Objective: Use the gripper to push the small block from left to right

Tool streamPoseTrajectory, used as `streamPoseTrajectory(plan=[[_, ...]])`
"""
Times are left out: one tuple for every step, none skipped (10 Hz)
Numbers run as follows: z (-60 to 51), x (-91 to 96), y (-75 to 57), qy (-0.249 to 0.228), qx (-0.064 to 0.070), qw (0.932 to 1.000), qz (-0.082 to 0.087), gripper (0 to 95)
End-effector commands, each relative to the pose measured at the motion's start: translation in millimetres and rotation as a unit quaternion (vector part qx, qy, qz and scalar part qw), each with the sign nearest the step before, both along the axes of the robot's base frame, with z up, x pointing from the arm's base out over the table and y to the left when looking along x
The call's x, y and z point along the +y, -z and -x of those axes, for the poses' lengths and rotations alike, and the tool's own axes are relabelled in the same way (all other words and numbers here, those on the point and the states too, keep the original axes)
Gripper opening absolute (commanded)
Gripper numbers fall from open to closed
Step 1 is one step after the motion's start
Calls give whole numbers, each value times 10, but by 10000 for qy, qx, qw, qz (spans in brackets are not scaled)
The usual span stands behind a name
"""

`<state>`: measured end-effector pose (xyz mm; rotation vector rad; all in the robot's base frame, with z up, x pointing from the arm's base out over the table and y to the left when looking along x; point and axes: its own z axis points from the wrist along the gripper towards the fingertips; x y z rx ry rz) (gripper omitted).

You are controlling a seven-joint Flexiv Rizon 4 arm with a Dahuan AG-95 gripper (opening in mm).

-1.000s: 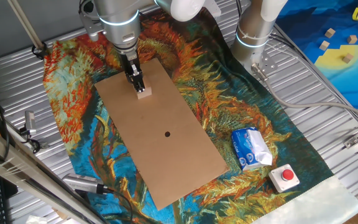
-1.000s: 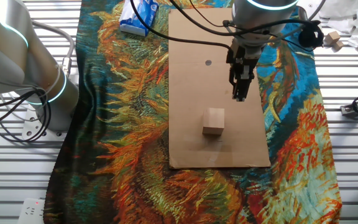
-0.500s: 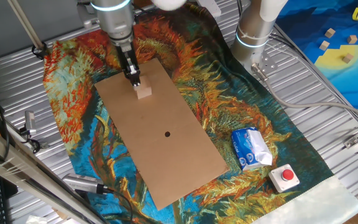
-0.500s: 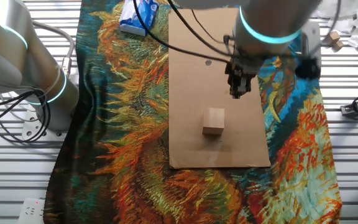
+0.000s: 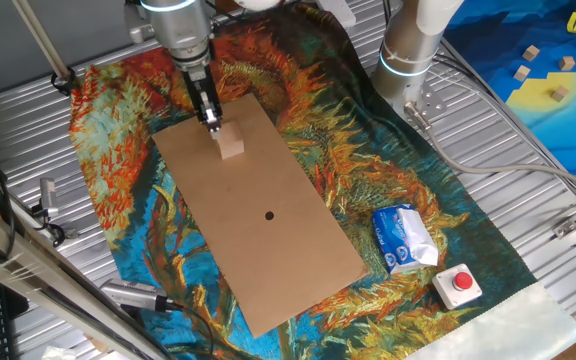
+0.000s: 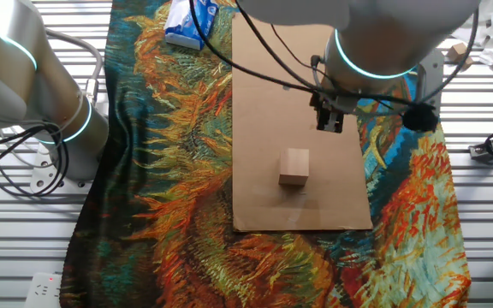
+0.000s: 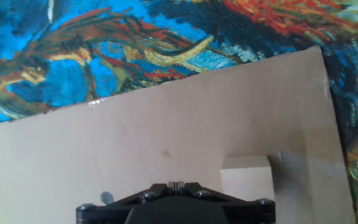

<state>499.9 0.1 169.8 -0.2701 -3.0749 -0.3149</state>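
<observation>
Counts on and around the table

One small light-tan wooden cube (image 5: 231, 147) sits on one flat brown cardboard sheet (image 5: 268, 250), itself on one painted swirl-pattern cloth (image 5: 118, 160). One black narrow two-finger gripper (image 5: 210, 120) hangs at upper left of one fixed view; a second, upright grey-white arm column (image 5: 415, 40) stands at top right. One blue-and-white tissue packet (image 5: 404, 239) and one red push-button on a white box (image 5: 459, 284) lie lower right. Four tiny wooden blocks (image 5: 560, 93) show on one blue-yellow mat (image 5: 528, 100).
</observation>
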Motion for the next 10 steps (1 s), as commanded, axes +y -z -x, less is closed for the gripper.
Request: streamPoseTrajectory(plan=[[-1,-1,2,-661,-26,9960,607,0],[-1,-2,4,-660,-25,9959,611,0],[-1,-2,4,-665,-23,9959,611,0],[-1,-2,4,-663,-20,9959,613,0],[-1,-2,4,-665,-14,9959,614,0],[-1,-2,4,-667,-13,9959,616,0],[-1,-2,4,-675,-9,9958,614,0],[-1,-2,4,-677,-4,9958,615,0],[-1,-2,4,-695,1,9957,615,0],[-2,-3,7,-753,14,9953,606,0]])
